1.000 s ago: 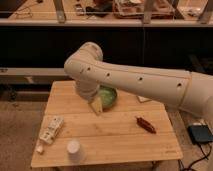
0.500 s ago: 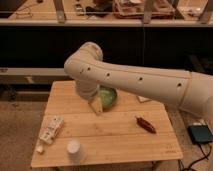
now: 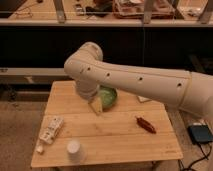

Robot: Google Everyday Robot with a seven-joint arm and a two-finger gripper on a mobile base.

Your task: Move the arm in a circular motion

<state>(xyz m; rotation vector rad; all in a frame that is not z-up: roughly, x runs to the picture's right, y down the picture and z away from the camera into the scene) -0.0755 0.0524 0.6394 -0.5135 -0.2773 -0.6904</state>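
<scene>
No movement since earlier; arm (image 3: 140, 82) over table (image 3: 115, 136); gripper (image 3: 96, 107) beside green bowl (image 3: 110, 96)

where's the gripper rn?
Camera view, centre: the gripper points down under the elbow of the arm, over the wooden table, at the image-left edge of the green bowl.

Green bowl (image 3: 109, 98) partly hidden behind the high-held gripper (image 3: 96, 106); arm (image 3: 145, 82) cut off at the right edge

- The arm (image 3: 135, 82) is big and creamy white, with small dark holes, bent at a round elbow.
- Its gripper (image 3: 95, 107), the pale tip, hangs over the table (image 3: 115, 135).
</scene>
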